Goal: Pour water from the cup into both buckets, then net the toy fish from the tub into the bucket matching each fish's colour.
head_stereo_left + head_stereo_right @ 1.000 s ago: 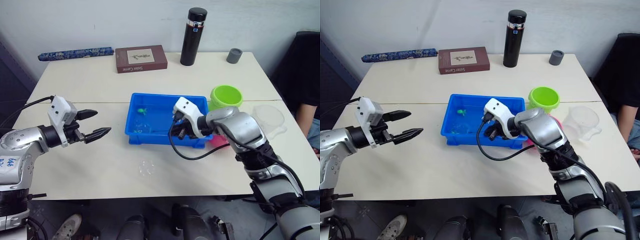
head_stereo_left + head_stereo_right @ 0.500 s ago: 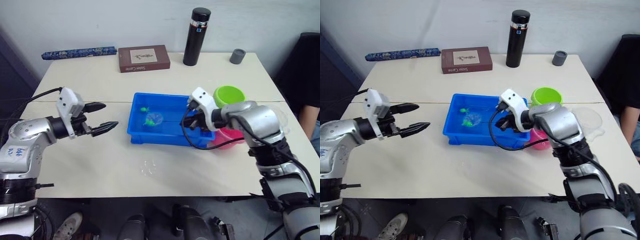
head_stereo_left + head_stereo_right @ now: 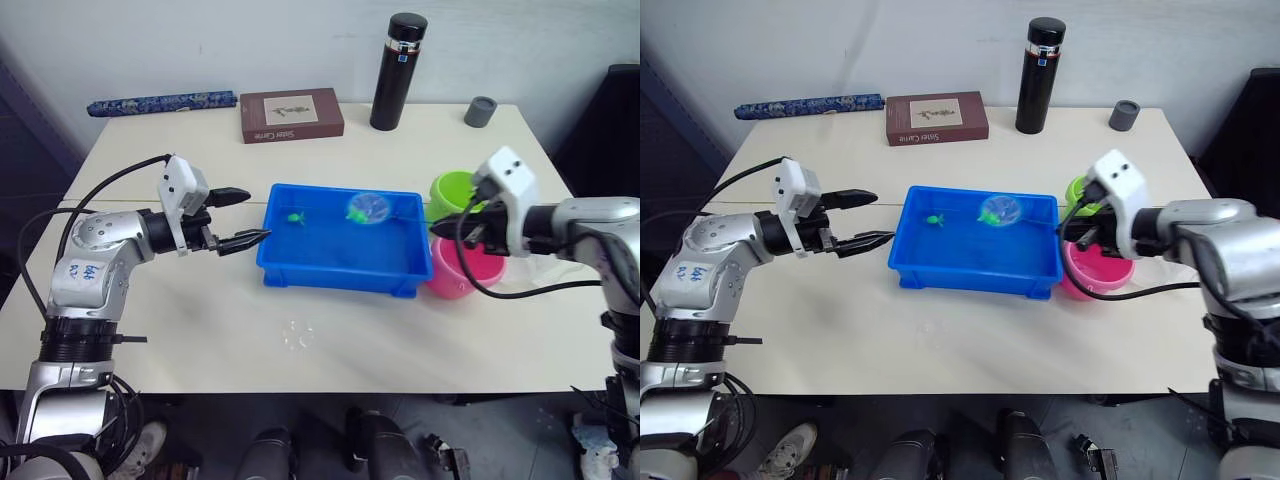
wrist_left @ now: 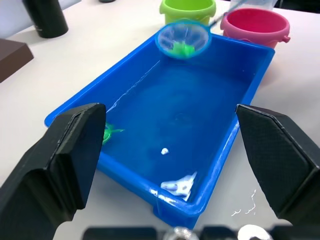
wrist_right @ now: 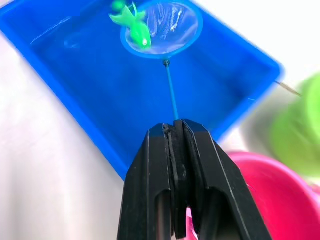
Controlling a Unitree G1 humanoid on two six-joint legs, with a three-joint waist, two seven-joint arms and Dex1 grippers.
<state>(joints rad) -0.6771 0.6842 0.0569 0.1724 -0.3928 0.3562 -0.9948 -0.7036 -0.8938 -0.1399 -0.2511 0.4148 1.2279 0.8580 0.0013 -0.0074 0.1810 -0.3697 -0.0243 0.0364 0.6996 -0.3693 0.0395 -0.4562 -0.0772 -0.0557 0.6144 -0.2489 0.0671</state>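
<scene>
Net [image 5: 162,27], light and springy, is pinched at its thin handle by the right gripper [image 5: 179,131]; a green fish [image 5: 134,28] is cradled. Left gripper [image 3: 240,216] is spread wide, empty.

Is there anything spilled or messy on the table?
Yes, a little. A small splash of clear water drops lies on the pale table top, just in front of the shallow blue plastic tub. Nothing else looks wrong: the lime green bucket and the pink bucket stand upright.
</scene>
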